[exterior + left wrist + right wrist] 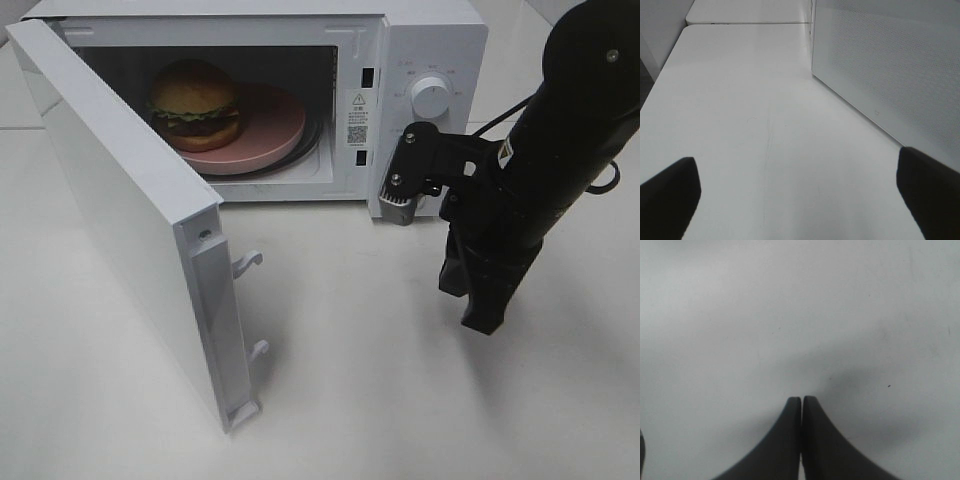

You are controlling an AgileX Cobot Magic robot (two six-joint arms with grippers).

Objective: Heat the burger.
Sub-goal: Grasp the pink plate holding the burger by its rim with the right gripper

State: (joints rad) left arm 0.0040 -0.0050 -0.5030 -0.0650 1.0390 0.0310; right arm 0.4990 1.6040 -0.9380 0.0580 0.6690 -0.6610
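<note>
The burger (195, 105) sits on a plate (275, 130) inside the microwave (430, 40), at ten o'clock from the right tool (487, 318), which is pressed together and aimed at the counter (380, 400). The open door (110, 200) lies just beside the spread left tool (799, 187), so the left arm is probably the nearer one for closing it.

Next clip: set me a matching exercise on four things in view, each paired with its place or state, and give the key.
Things:
1. burger
2. microwave door
3. left gripper
4. right gripper

Place or state:
A. shut, nothing held
B. swung open
C. on the pink plate inside the microwave
D. open wide, nothing held

Pairs: 1-C, 2-B, 3-D, 4-A
</note>
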